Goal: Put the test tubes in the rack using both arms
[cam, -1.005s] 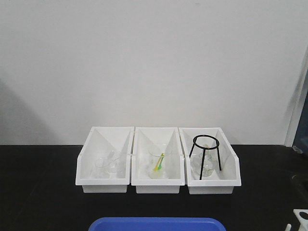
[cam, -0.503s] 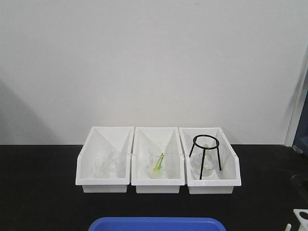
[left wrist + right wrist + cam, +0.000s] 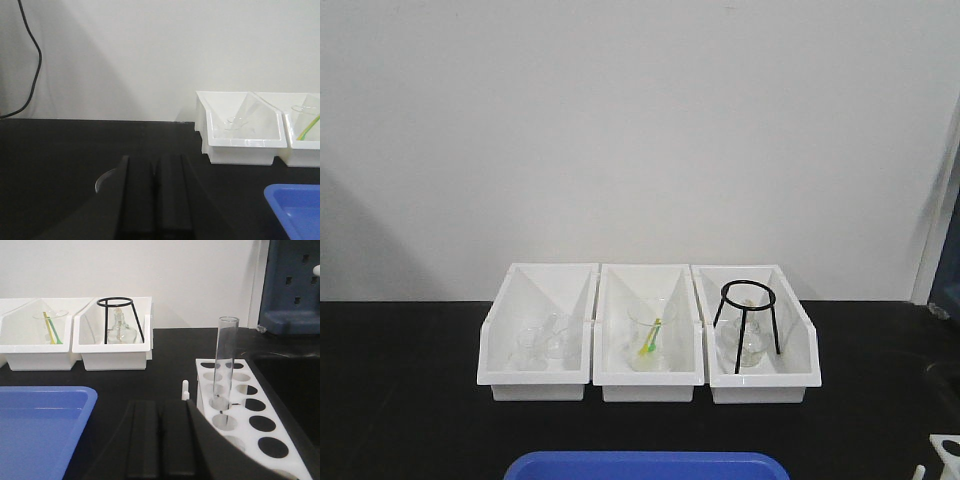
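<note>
The white rack (image 3: 241, 420) lies at the right of the right wrist view, with one clear test tube (image 3: 225, 355) standing upright in a hole of its left row. My right gripper (image 3: 160, 404) is shut and empty, low over the black table just left of the rack. My left gripper (image 3: 156, 159) is also shut and empty, over black table well left of the bins. In the front view only a corner of the rack (image 3: 950, 448) shows at the bottom right, and neither gripper appears there.
Three white sloped bins (image 3: 538, 385) stand in a row at the back holding clear glassware; the right one has a black wire tripod (image 3: 737, 340). A blue tray (image 3: 645, 465) sits at the front between the arms. A black cable (image 3: 34, 60) hangs at the far left.
</note>
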{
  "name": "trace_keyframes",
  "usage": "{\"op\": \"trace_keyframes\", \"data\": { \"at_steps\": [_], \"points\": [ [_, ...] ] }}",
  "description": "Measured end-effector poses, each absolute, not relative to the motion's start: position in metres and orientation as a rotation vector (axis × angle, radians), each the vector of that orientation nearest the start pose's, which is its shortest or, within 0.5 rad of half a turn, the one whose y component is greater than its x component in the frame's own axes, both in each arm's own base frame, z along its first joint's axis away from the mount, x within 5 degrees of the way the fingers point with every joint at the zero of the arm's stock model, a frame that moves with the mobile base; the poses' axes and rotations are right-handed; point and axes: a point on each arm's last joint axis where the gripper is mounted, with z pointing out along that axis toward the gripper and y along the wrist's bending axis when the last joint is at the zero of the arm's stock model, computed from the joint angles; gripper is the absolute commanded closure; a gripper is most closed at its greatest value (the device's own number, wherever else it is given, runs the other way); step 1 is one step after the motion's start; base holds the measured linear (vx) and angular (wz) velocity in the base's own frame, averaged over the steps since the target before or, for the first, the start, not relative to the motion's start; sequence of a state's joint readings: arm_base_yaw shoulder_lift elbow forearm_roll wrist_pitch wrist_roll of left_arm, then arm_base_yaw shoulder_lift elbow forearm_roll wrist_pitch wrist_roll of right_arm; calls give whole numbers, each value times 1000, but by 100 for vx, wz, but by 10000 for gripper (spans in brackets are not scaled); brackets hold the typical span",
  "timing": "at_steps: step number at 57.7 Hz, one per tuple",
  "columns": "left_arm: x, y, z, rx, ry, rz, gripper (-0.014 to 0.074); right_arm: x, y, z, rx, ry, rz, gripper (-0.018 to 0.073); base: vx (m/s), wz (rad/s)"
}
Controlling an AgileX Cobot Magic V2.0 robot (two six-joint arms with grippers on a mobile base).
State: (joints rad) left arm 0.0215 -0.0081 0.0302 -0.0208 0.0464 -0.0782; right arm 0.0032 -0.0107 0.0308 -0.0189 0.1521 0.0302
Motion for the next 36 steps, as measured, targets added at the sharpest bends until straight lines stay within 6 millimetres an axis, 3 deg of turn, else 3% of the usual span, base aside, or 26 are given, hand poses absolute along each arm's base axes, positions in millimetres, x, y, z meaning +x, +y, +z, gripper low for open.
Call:
{"op": "trace_keyframes", "data": {
  "at_steps": [36],
  "points": [
    [57, 1, 199, -92, 1550, -61, 617, 57, 0, 190, 10, 1656, 10, 568, 0, 0]
  ]
}}
